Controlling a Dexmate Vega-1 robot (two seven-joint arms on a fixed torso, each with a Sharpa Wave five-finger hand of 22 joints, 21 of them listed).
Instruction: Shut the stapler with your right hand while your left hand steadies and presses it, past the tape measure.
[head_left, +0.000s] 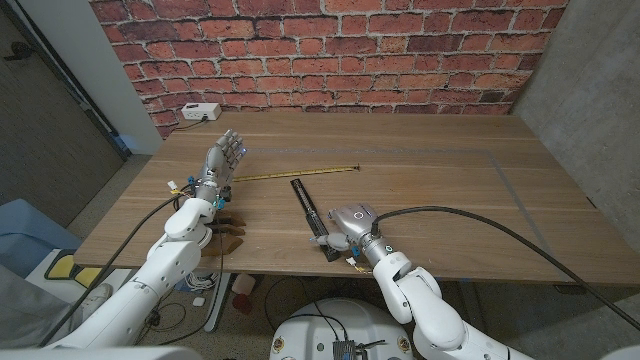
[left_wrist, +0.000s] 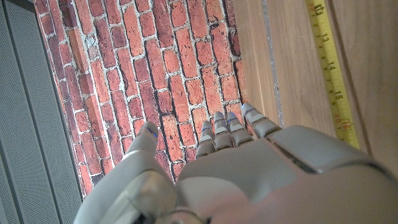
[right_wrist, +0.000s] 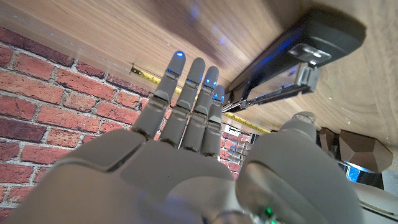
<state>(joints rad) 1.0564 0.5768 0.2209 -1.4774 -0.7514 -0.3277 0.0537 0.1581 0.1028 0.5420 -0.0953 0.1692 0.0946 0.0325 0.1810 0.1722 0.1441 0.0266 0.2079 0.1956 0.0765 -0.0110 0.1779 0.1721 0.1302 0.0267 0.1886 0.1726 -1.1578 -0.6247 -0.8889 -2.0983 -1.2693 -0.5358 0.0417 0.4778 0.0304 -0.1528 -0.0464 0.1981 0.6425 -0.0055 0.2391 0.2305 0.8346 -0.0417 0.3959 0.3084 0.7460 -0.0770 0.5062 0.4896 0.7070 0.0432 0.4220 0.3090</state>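
Note:
A black stapler (head_left: 314, 218) lies opened out flat near the table's front edge, its metal arm and base (right_wrist: 292, 68) in one long line. My right hand (head_left: 352, 222) hovers just right of its near end, fingers (right_wrist: 189, 93) partly bent and close together, holding nothing. A yellow tape measure strip (head_left: 297, 173) lies across the table beyond the stapler; it also appears past my right fingers (right_wrist: 148, 74). My left hand (head_left: 223, 160) stands at the strip's left end, fingers raised and spread, empty, with the tape measure (left_wrist: 333, 74) running beside it.
A white box (head_left: 200, 112) with a cable sits at the back left corner against the brick wall (head_left: 330, 50). Dark brown blocks (head_left: 226, 226) lie at the front left beside my left forearm. A thin grey line (head_left: 500, 170) marks the table's right half.

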